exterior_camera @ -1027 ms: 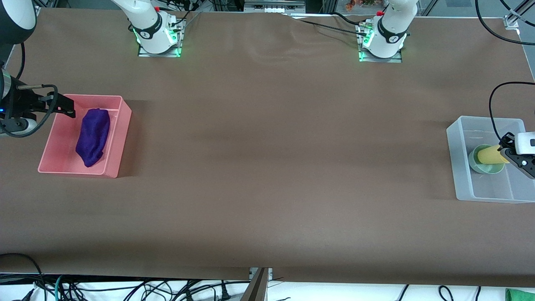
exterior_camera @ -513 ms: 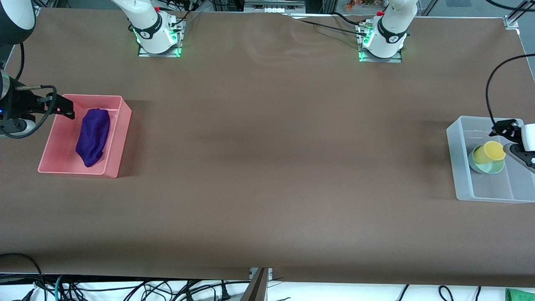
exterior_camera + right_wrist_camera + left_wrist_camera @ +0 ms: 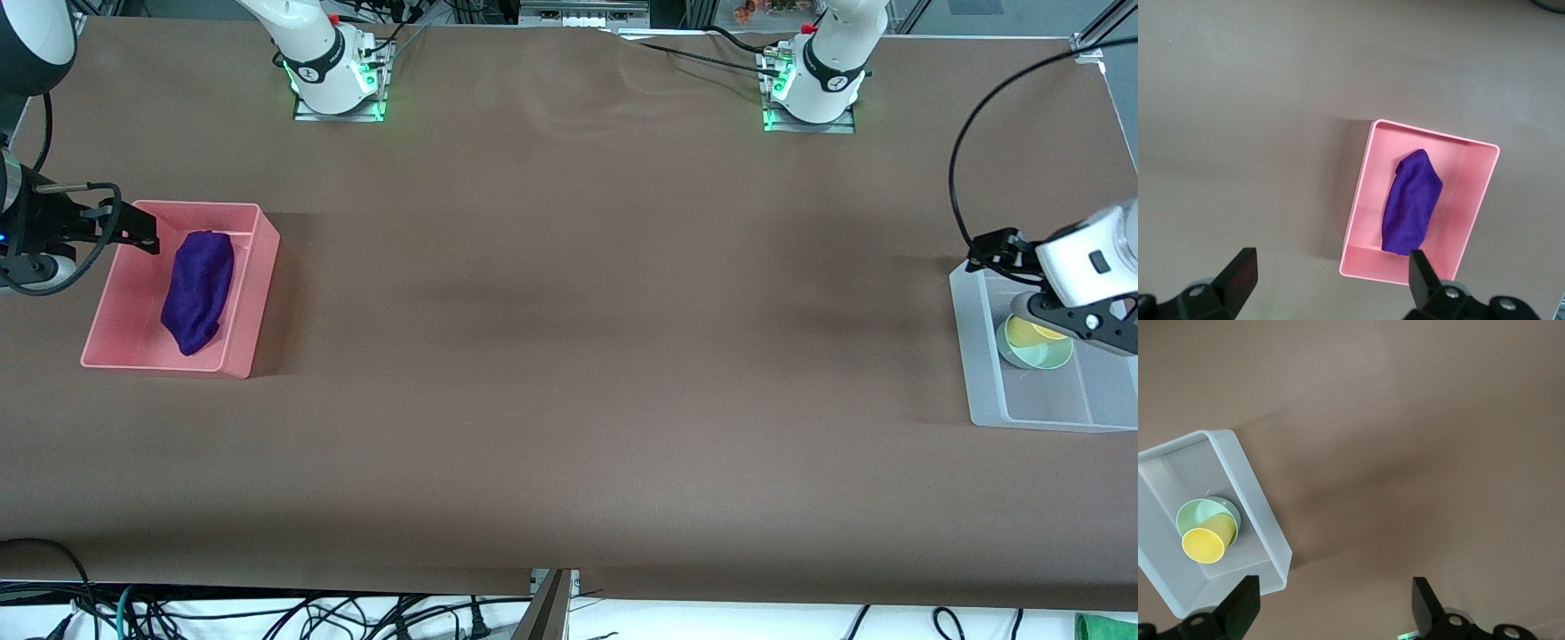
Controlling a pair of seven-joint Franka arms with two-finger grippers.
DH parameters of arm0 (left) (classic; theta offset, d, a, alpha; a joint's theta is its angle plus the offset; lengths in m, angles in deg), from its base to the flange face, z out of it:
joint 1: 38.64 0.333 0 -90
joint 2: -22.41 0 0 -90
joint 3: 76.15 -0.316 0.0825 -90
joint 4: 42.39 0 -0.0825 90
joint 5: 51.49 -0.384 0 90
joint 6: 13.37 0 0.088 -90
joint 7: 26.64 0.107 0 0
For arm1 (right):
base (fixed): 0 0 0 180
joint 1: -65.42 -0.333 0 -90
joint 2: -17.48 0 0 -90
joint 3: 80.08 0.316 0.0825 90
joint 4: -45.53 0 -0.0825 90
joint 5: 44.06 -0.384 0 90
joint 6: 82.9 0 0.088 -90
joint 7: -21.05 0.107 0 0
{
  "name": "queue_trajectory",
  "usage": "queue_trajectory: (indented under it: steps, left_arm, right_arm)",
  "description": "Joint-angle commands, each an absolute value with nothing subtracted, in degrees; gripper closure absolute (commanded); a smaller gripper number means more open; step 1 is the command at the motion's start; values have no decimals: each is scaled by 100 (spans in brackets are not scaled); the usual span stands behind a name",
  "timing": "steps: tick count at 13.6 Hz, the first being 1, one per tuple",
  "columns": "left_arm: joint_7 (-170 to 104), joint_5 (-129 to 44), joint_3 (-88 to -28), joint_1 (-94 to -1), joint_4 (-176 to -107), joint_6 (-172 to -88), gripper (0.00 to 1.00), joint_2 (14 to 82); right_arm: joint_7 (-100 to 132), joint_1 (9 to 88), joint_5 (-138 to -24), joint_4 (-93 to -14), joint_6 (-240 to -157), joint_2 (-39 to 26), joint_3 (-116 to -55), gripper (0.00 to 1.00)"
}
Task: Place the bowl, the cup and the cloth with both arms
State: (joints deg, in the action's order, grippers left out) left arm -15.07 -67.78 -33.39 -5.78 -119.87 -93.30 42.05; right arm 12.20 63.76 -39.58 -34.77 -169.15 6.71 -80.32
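Observation:
The yellow cup [image 3: 1034,332] stands tilted inside the mint-green bowl [image 3: 1047,357], in a clear plastic bin [image 3: 1036,415] at the left arm's end of the table. My left gripper [image 3: 1036,286] is open and empty, high over the bin's edge. In the left wrist view [image 3: 1335,600] the cup [image 3: 1203,545], bowl [image 3: 1195,512] and bin [image 3: 1248,487] lie well below it. The purple cloth [image 3: 197,289] lies in a pink tray [image 3: 124,311] at the right arm's end. My right gripper [image 3: 133,229] waits, open and empty, over the tray's edge. The right wrist view [image 3: 1331,267] shows the cloth [image 3: 1411,203] and tray [image 3: 1361,200].
Brown table covering spans the whole table between the two containers. The two arm bases with green lights [image 3: 338,84] [image 3: 809,93] stand along the table's edge farthest from the front camera. Cables hang off the table's near edge.
My left gripper has let go of the yellow cup, which now rests in the bowl, and has risen and swung toward the table's middle. The right arm has not moved.

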Motion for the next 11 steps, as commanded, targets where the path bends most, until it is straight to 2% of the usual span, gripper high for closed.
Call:
queue_trajectory:
  steps: [1, 2, 4, 5, 8, 11]
  left_arm:
    - [-2247, -6217, -4303, -1390, -12113, -9412, 0, 3703]
    - [-2634, -5778, -4989, -2047, -12488, -9797, 0, 3300]
    - [-3111, -5248, -6237, -3007, -12851, -10361, 0, 2998]
    - [-3069, -5150, -6644, -3360, -13157, -10442, 0, 2753]
    - [-3024, -5202, -6753, -3539, -14132, -10977, 0, 2085]
    - [-2700, -5211, -6762, -3495, -14258, -11040, 0, 2065]
  right_arm:
    - [1296, 6384, -3905, -3304, -16815, 614, -7999, 0]
    - [1305, 6384, -3905, -3313, -16815, 614, -7999, 0]
    - [1305, 6375, -3905, -3304, -16815, 614, -7999, 0]
    - [1314, 6375, -3905, -3313, -16815, 614, -7999, 0]
    - [1305, 6375, -3905, -3313, -16806, 614, -7999, 0]
    - [1314, 6375, -3905, -3313, -16806, 614, -7999, 0]
